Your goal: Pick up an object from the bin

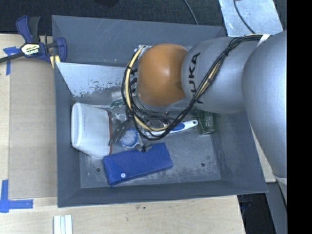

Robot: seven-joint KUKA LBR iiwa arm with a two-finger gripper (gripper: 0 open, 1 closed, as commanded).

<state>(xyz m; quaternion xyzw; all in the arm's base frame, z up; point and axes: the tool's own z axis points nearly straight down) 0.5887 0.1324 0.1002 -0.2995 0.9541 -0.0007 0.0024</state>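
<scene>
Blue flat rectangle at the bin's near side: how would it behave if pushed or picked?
The blue flat rectangle lies flat on the bin floor, so it would likely slide rather than roll or tip. Its low profile probably leaves little edge to pinch from above. Whether it is stiff or soft cannot be told from this view.

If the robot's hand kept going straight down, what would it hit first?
Probably the small bluish clear piece right under the gripper, between the white tub and the blue pouch; depth is hard to judge.
</scene>
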